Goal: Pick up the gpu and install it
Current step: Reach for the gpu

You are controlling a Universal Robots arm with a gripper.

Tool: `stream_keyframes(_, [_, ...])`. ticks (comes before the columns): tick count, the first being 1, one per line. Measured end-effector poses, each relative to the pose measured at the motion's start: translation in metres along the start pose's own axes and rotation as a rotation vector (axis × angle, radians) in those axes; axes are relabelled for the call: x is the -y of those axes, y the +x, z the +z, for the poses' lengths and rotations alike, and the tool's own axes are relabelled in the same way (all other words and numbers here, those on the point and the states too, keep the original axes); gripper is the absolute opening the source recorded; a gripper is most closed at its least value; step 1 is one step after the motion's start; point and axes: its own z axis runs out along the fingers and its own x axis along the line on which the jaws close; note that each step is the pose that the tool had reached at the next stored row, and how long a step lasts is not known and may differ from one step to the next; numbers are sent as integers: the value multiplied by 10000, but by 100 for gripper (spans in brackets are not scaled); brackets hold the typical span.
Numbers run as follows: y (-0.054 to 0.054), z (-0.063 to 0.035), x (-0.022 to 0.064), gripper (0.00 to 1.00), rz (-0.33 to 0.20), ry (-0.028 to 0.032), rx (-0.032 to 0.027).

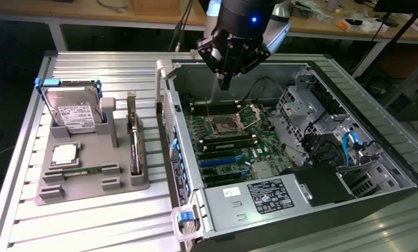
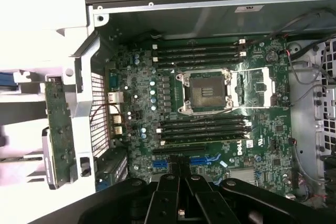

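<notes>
At the exterior view's left a grey holder (image 1: 90,190) lies on the metal table (image 1: 90,226). It carries a hard drive (image 1: 72,113), a processor chip (image 1: 64,153) and a memory stick (image 1: 83,170). At the right edge of this holder the gpu (image 1: 134,147) stands on its long edge in a slot, upright, with the silver bracket at its far end. Nothing touches it.

Just beside the holder, to the right, is the open computer case (image 1: 195,79) with the green main board (image 1: 230,152) inside. The gripper (image 1: 225,84) hangs over the far part of the case, above the board and well apart from the gpu. Its fingers are pressed together and they pinch nothing.

My judgement about handling: the gpu is probably light and stiff, but fragile. The board has many small parts, and the contact edge at the bottom should not be scraped. It is thin, so a pinch across the two flat faces near the top edge seems to be the best hold, about the middle of its length so that it does not swing. The cooler side gives a firmer surface than the bare board. The smooth faces may slip if the pinch is weak, and the card may tilt in the slot if it is pushed from the side
</notes>
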Motion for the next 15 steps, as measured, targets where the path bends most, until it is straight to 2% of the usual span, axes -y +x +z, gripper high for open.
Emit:
stream_keyframes(6, [169,0,13,11,3,3,-53])
stream_keyframes(15, [450,0,34,11,3,5,-60])
